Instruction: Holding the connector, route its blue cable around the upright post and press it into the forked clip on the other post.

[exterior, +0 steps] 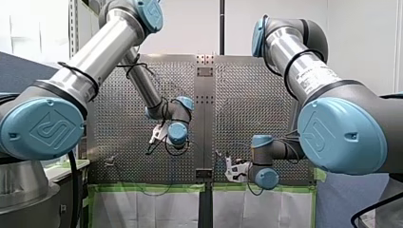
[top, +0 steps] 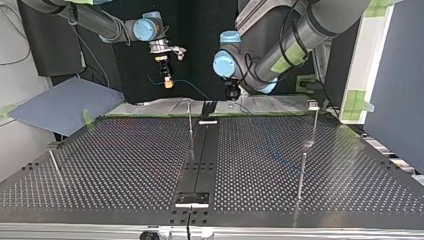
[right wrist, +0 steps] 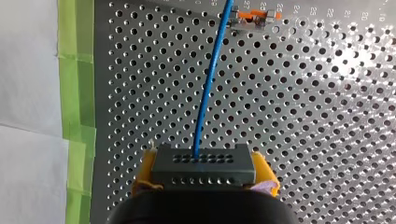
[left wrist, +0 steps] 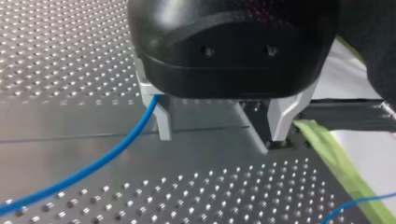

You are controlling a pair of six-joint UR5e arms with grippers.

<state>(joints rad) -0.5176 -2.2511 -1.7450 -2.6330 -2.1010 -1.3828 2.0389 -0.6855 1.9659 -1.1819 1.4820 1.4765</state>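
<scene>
Right hand (right wrist: pixel 204 171) clasping grey connector (right wrist: pixel 203 162), blue cable (right wrist: pixel 206 100)

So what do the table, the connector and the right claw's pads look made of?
Going by looks: the table is bare metal, probably aluminium: grey sheen, glints round the punched holes. The connector seems moulded plastic: matte dark grey, neat rows of holes. The right claw has yellow pads, maybe rubber or foam: edges look soft and ragged.
</scene>
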